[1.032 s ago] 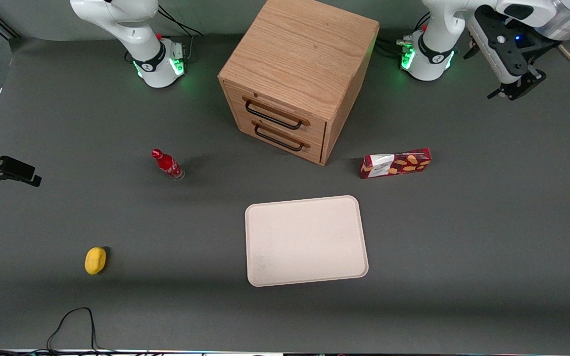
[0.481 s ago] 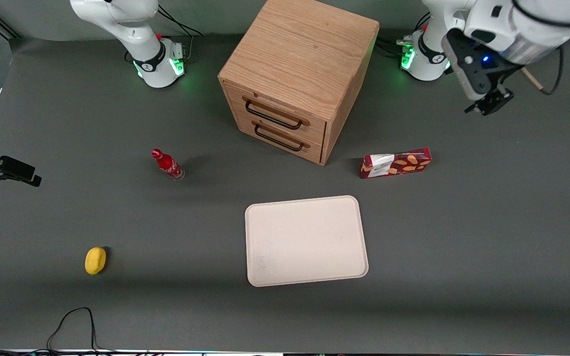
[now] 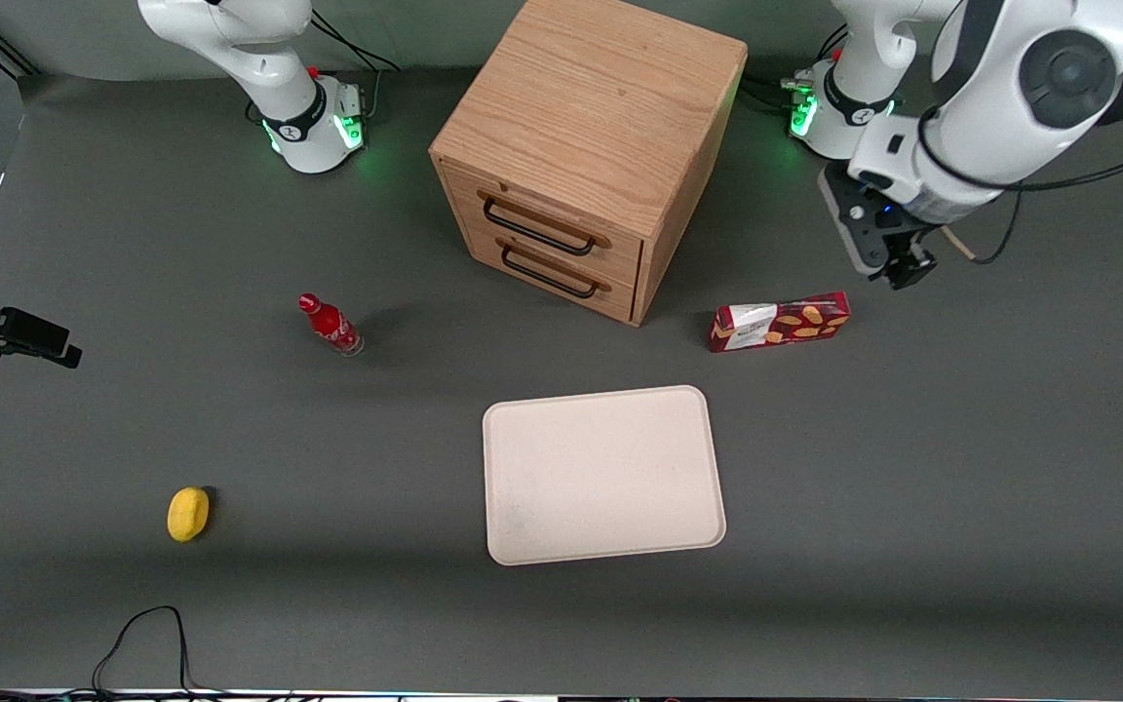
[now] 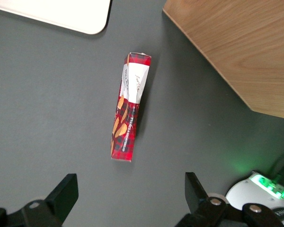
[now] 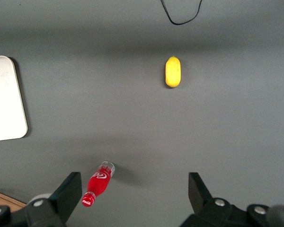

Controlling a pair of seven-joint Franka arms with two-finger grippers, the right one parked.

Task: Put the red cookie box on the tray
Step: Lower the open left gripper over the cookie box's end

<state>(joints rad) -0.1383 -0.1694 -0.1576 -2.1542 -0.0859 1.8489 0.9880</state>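
A: I'm seeing the red cookie box (image 3: 780, 323) showing dark red plaid, a white label panel and orange-tan cookie pictures. Matching on your side?

B: Yes. I'm reading the tray (image 3: 603, 475) as plain cream-white, lying on a dark grey counter (image 3: 912, 487).

A: The gripper (image 3: 898, 274) is showing black under my white arm, hanging above the counter just beside the box.

B: I'm also picking out a light oak-grained drawer cabinet (image 3: 581, 146) with black handles, a red soda bottle (image 3: 329, 324) and a yellow lemon (image 3: 187, 514).
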